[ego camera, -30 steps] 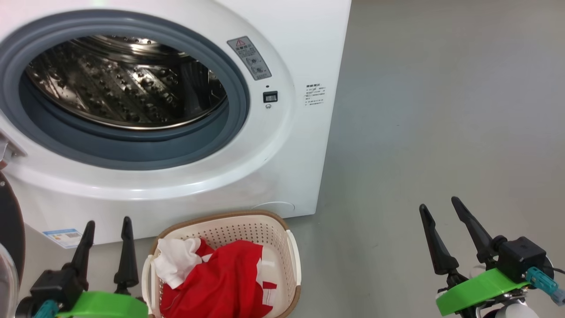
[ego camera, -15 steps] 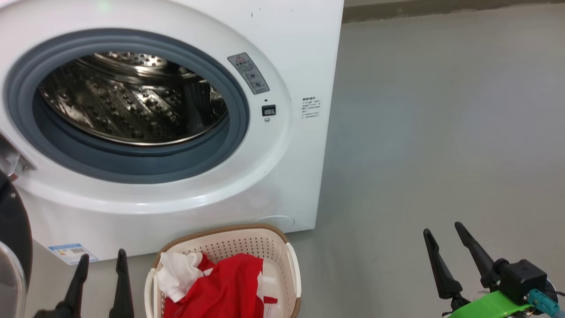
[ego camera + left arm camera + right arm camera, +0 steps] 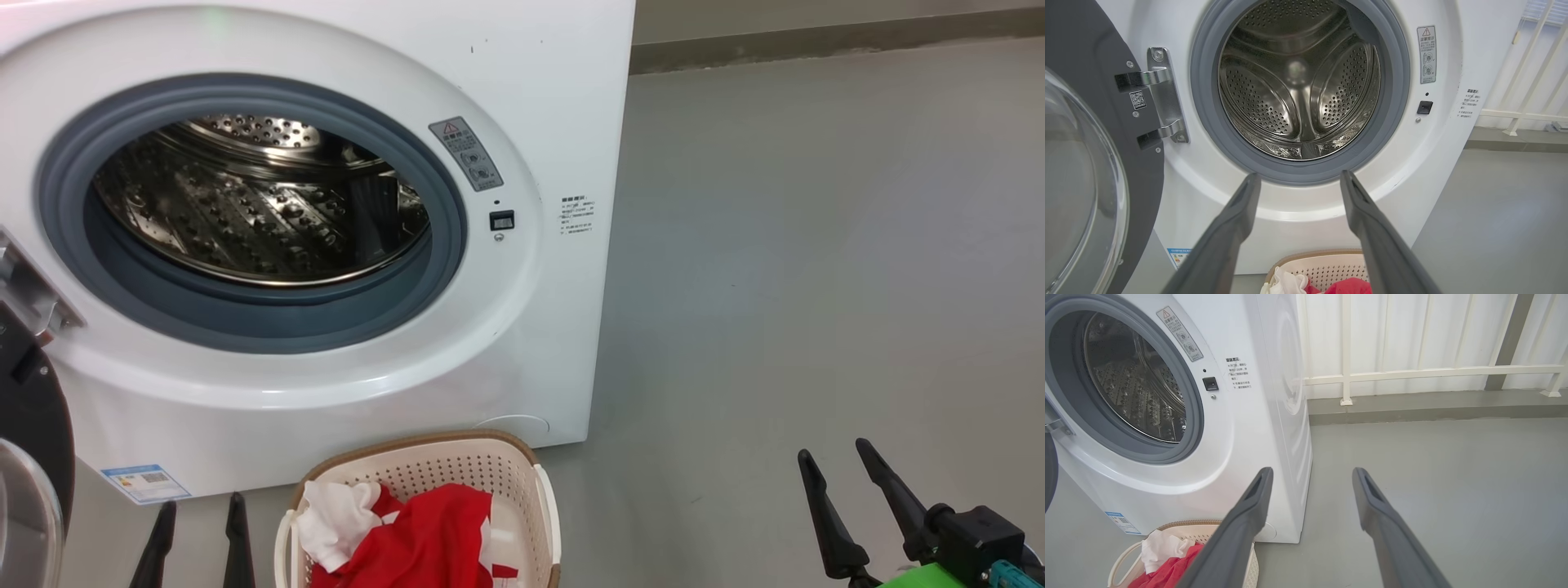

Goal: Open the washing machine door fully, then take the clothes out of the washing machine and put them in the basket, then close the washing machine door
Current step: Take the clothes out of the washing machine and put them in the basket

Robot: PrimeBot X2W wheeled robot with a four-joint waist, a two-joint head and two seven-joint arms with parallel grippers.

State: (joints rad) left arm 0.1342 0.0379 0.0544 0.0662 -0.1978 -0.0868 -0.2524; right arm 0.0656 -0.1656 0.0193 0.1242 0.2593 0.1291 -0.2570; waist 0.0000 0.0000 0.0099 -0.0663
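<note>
The white washing machine (image 3: 522,106) stands open, and its steel drum (image 3: 1298,77) holds no garment that I can see. Its door (image 3: 1090,171) hangs swung out at the left on a metal hinge (image 3: 1161,96), also seen as the door (image 3: 28,457) at the left edge. The cream basket (image 3: 457,461) sits on the floor before the machine with the red and white clothes (image 3: 408,539) inside it. My left gripper (image 3: 200,510) is open just left of the basket. My right gripper (image 3: 833,461) is open over bare floor, well to the right.
Grey floor (image 3: 816,245) stretches to the right of the machine. A white railing (image 3: 1412,371) and a low kerb run along the back. A blue label (image 3: 145,482) sits low on the machine's front.
The head camera has tilted up, so machine, basket and both grippers sit lower in the picture. Both grippers stay open and the clothes lie as before.
</note>
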